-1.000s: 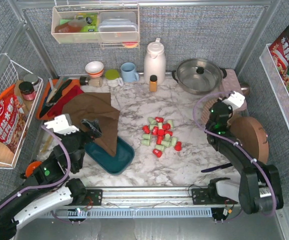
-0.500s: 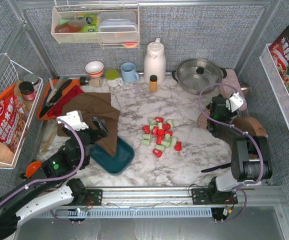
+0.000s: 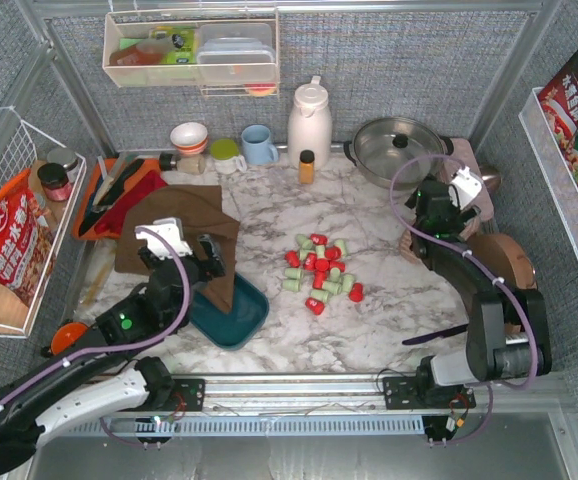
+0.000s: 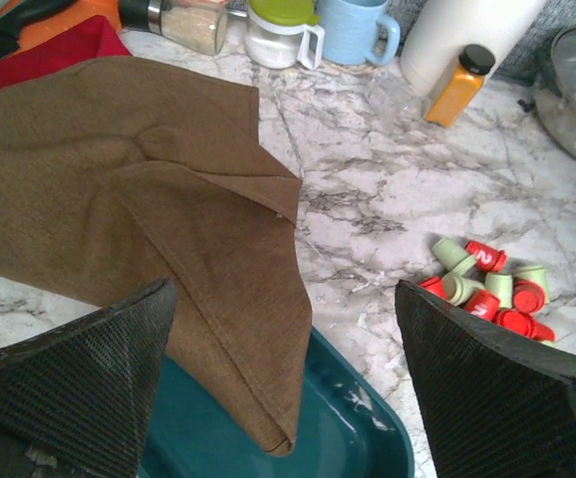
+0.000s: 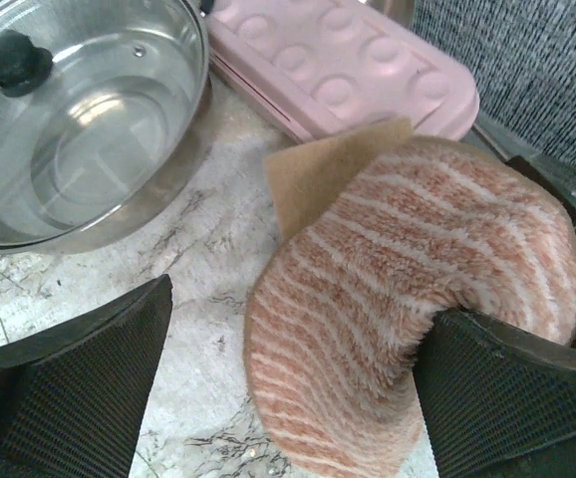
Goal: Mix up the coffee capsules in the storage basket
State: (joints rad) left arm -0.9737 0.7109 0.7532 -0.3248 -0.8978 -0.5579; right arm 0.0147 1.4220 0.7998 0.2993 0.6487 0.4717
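Note:
The coffee capsules, red and pale green, lie in a loose pile on the marble at mid-table and show at the right of the left wrist view. The storage basket, dark teal, sits left of them with a brown cloth draped over its far left part. My left gripper hovers open over the basket's cloth-covered end. My right gripper is open at the far right, straddling a fuzzy striped cloth that touches its right finger.
A steel pot with a glass lid and a pink moulded tray stand just beyond the right gripper. A white thermos, black-capped orange bottle, blue mug and bowls line the back. A round wooden board lies right.
The right gripper has opened and come down a little, over the striped cloth. The left arm has moved right and forward, toward the basket and brown cloth.

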